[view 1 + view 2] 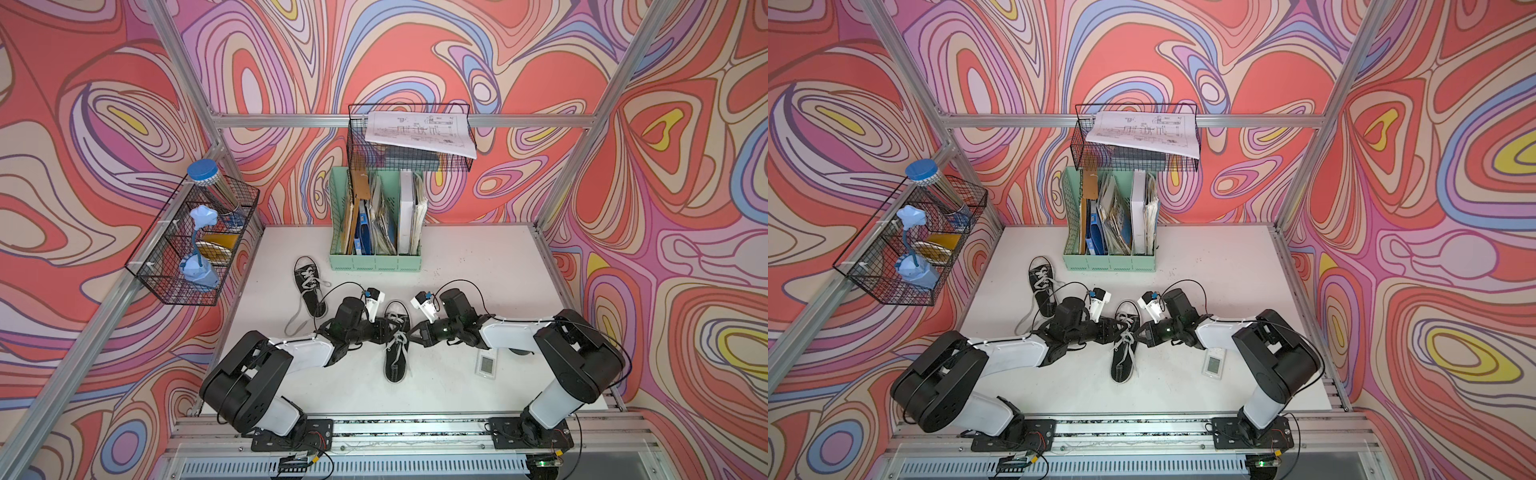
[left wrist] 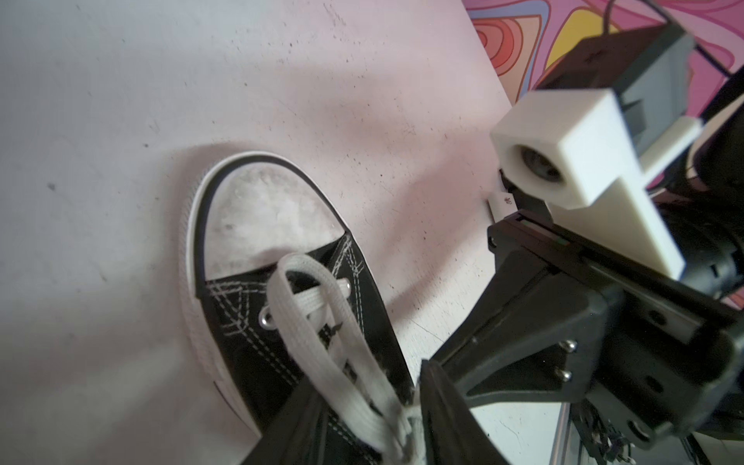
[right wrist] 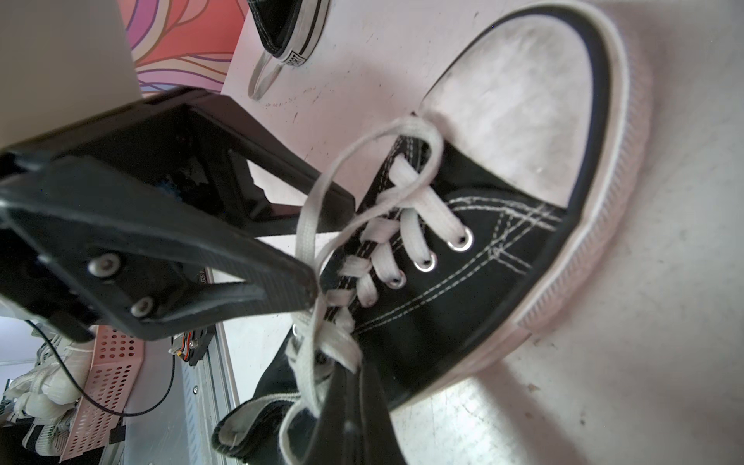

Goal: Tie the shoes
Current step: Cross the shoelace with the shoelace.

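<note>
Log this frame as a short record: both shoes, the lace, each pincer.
shoe in work: centre black canvas sneaker, between both pincers
lace: white lace, one loop raised over the eyelets
left pincer: open, beside that loop
right pincer: shut on white lace
other shoe: far black canvas sneaker, apart, lace trailing loose on white tabletop
also: mint-green file organiser, small white display unit

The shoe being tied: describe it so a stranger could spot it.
On the table, nearer the robot than the mint file rack, lies the shoe. Unlike the other shoe farther left, it sits between the left gripper and right gripper.
</note>
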Controlling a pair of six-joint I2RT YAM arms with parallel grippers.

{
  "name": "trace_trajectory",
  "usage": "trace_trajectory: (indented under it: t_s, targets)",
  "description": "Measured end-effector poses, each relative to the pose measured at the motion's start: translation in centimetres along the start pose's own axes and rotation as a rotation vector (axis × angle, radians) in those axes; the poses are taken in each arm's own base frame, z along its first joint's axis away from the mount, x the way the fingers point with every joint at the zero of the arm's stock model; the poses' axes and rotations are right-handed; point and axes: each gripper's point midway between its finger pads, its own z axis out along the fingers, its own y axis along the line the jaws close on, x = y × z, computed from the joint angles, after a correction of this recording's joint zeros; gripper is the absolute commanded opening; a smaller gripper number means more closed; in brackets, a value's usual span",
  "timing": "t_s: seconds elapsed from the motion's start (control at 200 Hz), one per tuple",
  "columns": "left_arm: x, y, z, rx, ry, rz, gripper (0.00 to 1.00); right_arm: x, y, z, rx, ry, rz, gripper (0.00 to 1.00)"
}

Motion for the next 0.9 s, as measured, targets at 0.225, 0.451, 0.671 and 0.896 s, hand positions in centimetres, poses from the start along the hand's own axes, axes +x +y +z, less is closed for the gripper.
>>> trace_trajectory:
  t_s: [0.225,0.451,0.671,0.896]
  targets:
    - [-1.0,-0.6,0.6,0.023,-0.005,0.001,0.26,0.0,0.1,0.0,-0.002,0.002,-0.001,0.0]
    - [-0.7,-0.3,0.8,0.019,0.008,-0.005,0.21,0.1,0.1,0.1,0.0,0.006,-0.006,0.0]
    - [-1.2,-0.8,1.1,0.035,0.012,-0.001,0.23,0.1,0.1,0.1,0.004,0.01,-0.007,0.0]
    - [-0.3,-0.4,1.0,0.024,0.048,-0.005,0.1,-0.5,0.3,0.1,0.009,0.006,-0.019,0.0]
